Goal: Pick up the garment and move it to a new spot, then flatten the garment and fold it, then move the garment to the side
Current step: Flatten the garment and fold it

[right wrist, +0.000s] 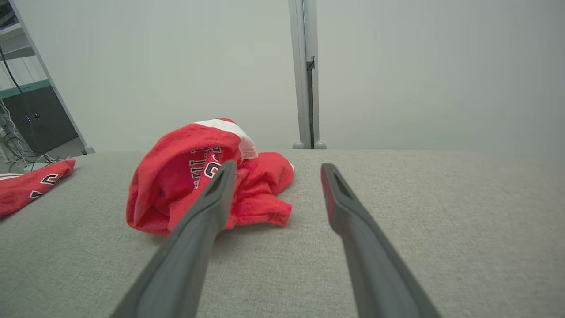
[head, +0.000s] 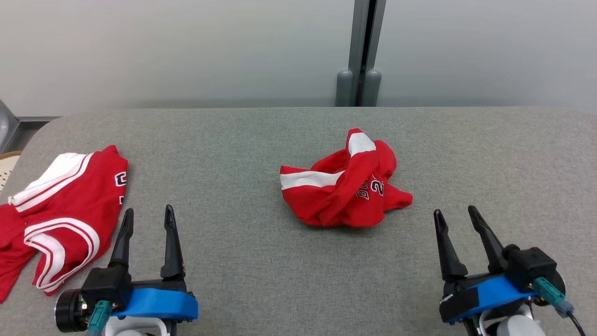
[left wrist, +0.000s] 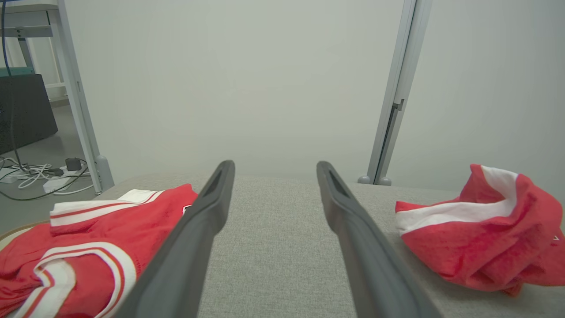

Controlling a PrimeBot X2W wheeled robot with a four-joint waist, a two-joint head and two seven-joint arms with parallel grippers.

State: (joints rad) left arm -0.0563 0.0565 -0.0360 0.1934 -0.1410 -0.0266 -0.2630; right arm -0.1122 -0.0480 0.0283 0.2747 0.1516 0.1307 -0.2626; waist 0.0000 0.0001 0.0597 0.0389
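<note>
Pinch the likely soft, light garment [head: 345, 186] at mid table [head: 233, 140] by its raised fold, with left gripper [head: 149, 210] and right gripper [head: 454, 210] spread apart.

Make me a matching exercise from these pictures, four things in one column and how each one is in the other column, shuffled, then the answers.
Column one
1. centre garment
2. left-end garment
3. left hand
4. grey post

Column two
A. standing behind the table
B. open, holding nothing
C. bunched in a heap
D. spread out fairly flat

Pairs: 1-C, 2-D, 3-B, 4-A
</note>
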